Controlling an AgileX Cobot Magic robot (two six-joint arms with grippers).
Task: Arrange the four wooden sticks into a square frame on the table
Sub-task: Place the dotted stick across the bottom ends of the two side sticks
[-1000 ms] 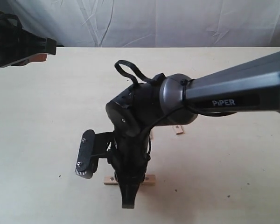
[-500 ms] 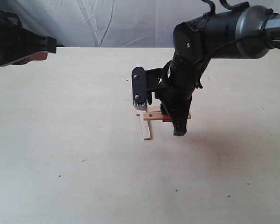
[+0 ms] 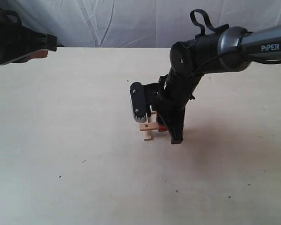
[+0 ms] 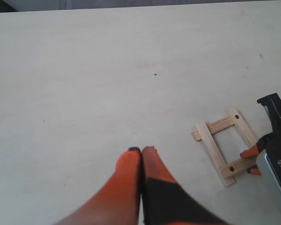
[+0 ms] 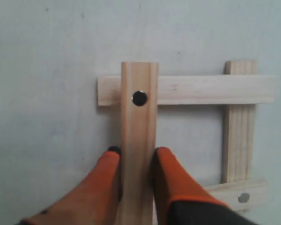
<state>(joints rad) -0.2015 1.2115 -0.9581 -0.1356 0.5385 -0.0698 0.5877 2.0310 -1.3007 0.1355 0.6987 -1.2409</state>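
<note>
Sticks (image 4: 214, 151) crossed flat in a square frame (image 5: 187, 90), near the middle of the table (image 3: 61, 140). Near stick (image 5: 139, 122) with a hole, lying left to right, over the left stick (image 3: 147, 136). Right claw (image 5: 137, 154) pinching it, fingers snug on both sides. Left claw (image 4: 141, 151) far left, fully closed, holding nothing.

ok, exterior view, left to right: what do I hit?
Left arm → right arm's wrist camera → right gripper → PIPER-marked link. The square frame is left out: it lies below the camera and gripper and overlaps both.
</note>
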